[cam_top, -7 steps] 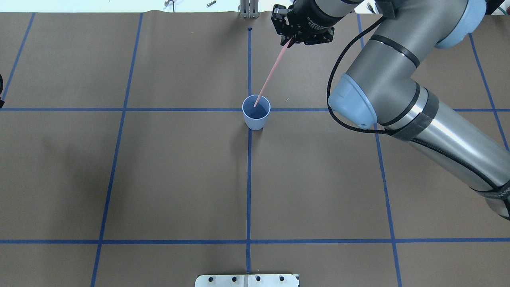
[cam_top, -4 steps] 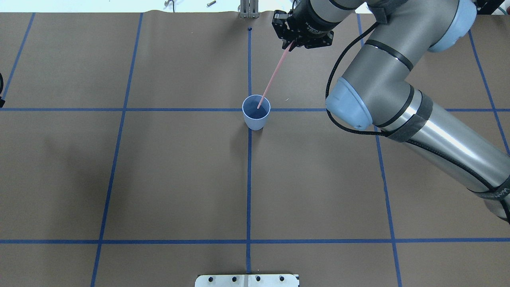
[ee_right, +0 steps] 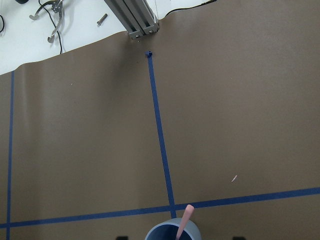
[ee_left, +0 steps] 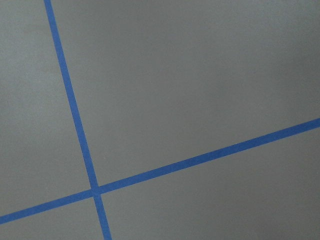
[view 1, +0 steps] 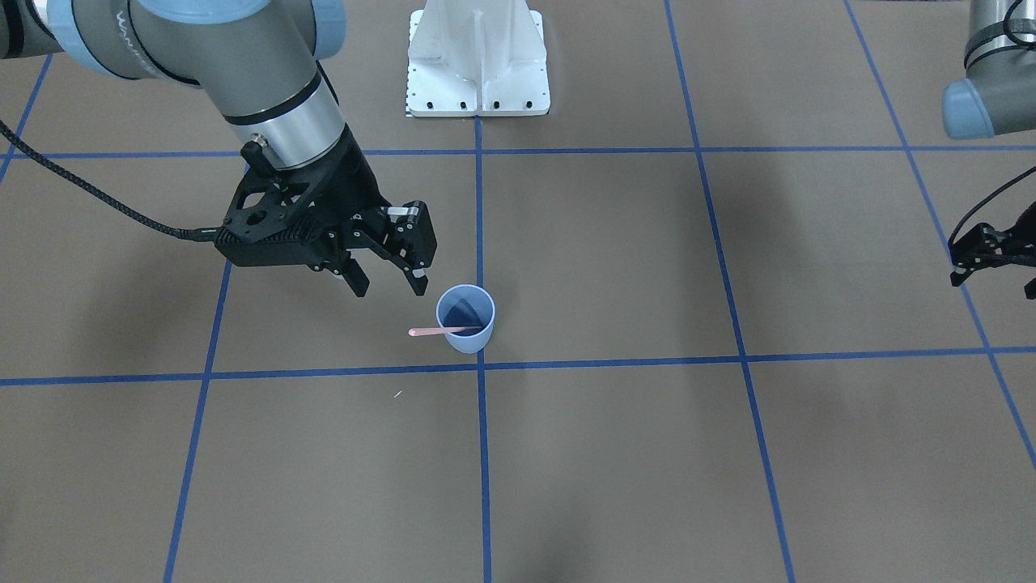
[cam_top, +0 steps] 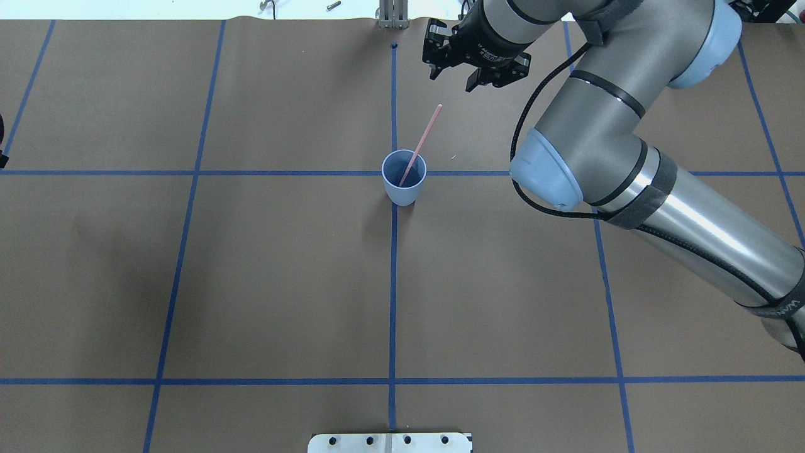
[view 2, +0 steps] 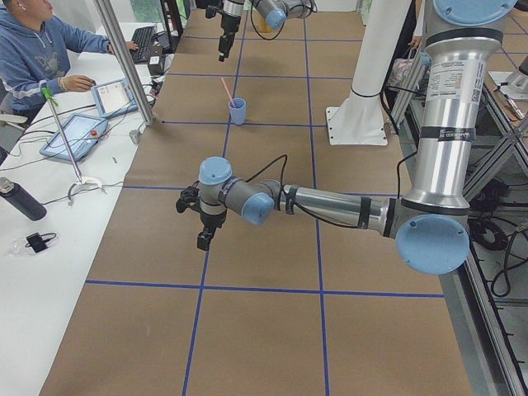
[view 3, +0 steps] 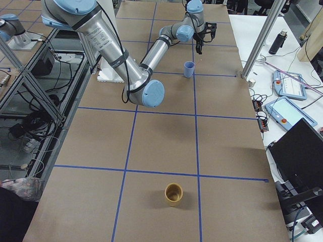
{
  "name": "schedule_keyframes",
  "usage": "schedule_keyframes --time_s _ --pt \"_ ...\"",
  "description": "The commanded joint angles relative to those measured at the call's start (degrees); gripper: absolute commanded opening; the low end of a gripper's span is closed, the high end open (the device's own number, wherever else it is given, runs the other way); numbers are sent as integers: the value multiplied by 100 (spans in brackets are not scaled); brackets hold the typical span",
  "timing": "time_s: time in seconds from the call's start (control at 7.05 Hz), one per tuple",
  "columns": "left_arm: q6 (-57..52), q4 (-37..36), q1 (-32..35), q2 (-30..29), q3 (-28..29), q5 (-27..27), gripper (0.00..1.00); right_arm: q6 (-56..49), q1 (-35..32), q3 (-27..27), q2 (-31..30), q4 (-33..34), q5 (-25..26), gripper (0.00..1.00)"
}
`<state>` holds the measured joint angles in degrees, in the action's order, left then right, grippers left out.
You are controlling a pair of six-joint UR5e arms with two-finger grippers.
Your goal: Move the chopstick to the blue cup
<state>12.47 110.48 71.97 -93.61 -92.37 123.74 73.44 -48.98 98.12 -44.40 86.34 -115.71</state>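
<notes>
The blue cup (cam_top: pixel 404 178) stands upright at the table's middle, on a blue tape crossing. The pink chopstick (cam_top: pixel 423 139) stands in it, lower end inside, leaning on the rim and sticking out toward the far right. In the front-facing view the cup (view 1: pixel 465 320) holds the chopstick (view 1: pixel 433 331), which points left. My right gripper (cam_top: pixel 451 80) is open and empty, above and beyond the stick's top end; it also shows in the front-facing view (view 1: pixel 388 288). The right wrist view shows the cup rim (ee_right: pixel 165 233) and stick tip (ee_right: pixel 186 217). My left gripper (view 1: pixel 994 257) hangs open and empty far off.
A tan cup (view 3: pixel 173 193) stands near the table's end on my right. A white mounting plate (view 1: pixel 477 81) sits at my base. Blue tape lines (cam_top: pixel 393 283) grid the brown table cover. An operator (view 2: pixel 37 49) sits at a side desk beyond the far edge.
My right gripper opened and let go of the chopstick. The stick slid down into the cup and now leans on its rim, its top end clear of the fingers.
</notes>
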Motion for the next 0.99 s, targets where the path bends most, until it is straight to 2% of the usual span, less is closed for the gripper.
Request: schedule_keyframes --time_s 0.0,0.14,0.43,0.85 --pt "36 -78 10 -51 0 79 99 -40 -494 188 -225 14 -379 100" --pt "236 -79 10 -60 0 124 99 -598 -829 503 -915 6 -722 100" --pt "238 -70 45 -43 0 281 99 -2763 -1759 559 -2259 -3 -1486 100" --pt "168 -70 229 -17 17 291 99 -5824 -2867 253 -3634 23 -1533 100"
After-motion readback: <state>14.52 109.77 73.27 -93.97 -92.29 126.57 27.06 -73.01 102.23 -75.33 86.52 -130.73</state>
